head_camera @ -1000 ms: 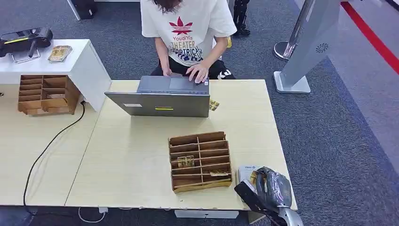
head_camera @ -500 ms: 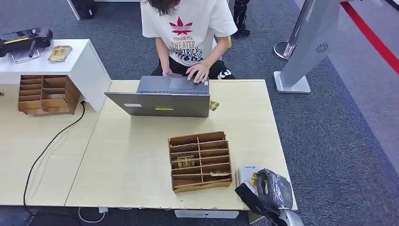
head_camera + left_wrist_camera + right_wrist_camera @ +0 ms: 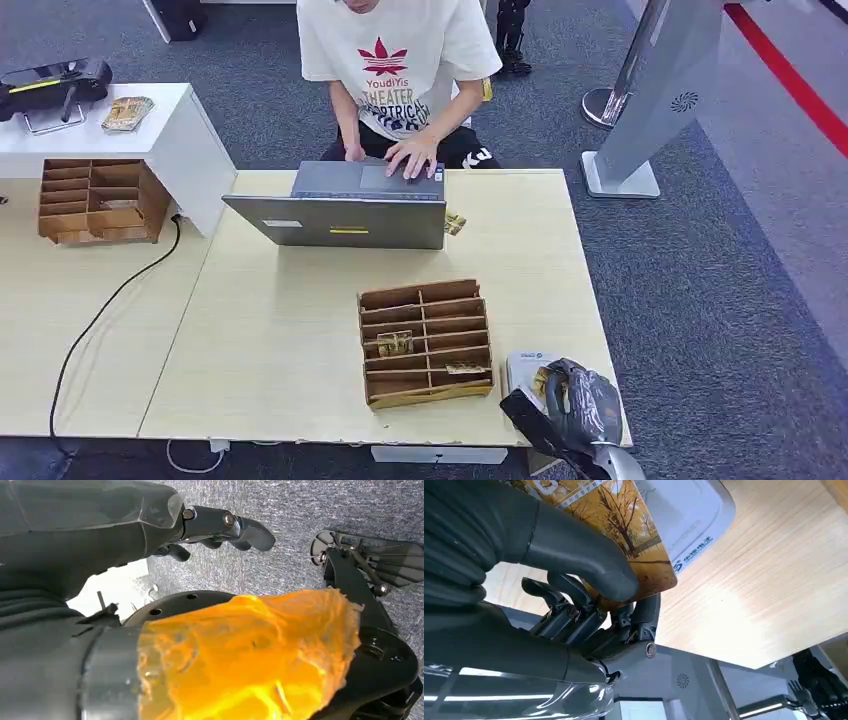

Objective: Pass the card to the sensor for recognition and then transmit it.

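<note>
My right hand (image 3: pixel 572 405) hovers at the table's front right corner and pinches a card (image 3: pixel 624 535) printed with autumn trees between its thumb and fingers. The card (image 3: pixel 541 379) lies over the white card sensor (image 3: pixel 524 364), a flat pad with a blue logo (image 3: pixel 694 517); whether they touch I cannot tell. My left hand (image 3: pixel 220 527) hangs over grey carpet with its fingers loosely curled and nothing in them.
A wooden divided tray (image 3: pixel 425 342) with a few cards stands just left of the sensor. A person types at a grey laptop (image 3: pixel 340 208) on the far side of the table (image 3: pixel 280 330). A second tray (image 3: pixel 95 200) sits at the far left.
My right hand has stayed almost still over the sensor. The person has shifted a little at the laptop.
</note>
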Controlling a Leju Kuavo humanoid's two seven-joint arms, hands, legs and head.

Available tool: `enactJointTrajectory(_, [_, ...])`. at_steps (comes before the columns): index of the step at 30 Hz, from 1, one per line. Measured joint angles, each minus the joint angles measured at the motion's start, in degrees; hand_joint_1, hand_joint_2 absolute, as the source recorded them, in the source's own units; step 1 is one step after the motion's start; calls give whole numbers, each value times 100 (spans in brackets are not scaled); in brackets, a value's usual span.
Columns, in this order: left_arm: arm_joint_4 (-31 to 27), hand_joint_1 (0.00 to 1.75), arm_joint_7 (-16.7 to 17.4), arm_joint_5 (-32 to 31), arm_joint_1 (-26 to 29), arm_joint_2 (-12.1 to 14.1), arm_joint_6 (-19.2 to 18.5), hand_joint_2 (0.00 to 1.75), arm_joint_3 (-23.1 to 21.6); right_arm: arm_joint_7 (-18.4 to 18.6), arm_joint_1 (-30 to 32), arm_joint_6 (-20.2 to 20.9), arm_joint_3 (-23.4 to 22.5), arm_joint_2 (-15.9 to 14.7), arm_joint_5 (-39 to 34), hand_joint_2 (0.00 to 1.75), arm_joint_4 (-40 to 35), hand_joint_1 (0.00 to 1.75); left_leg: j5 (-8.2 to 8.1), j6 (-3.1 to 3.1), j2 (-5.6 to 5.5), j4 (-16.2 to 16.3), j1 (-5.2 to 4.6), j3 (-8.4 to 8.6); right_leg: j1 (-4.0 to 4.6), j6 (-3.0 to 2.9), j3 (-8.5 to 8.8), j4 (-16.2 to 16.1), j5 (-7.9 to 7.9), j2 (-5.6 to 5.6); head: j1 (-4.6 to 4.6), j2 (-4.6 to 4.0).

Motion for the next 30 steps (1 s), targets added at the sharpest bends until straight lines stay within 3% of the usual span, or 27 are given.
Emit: enactJointTrajectory(30, [0,0,0,-28,1,0,-20,0,-6,0,-8,-24,17,-39,-26,175,-11,175,-1,1,0,0,0,-1,0,0,0,0,-1,0,0,0])
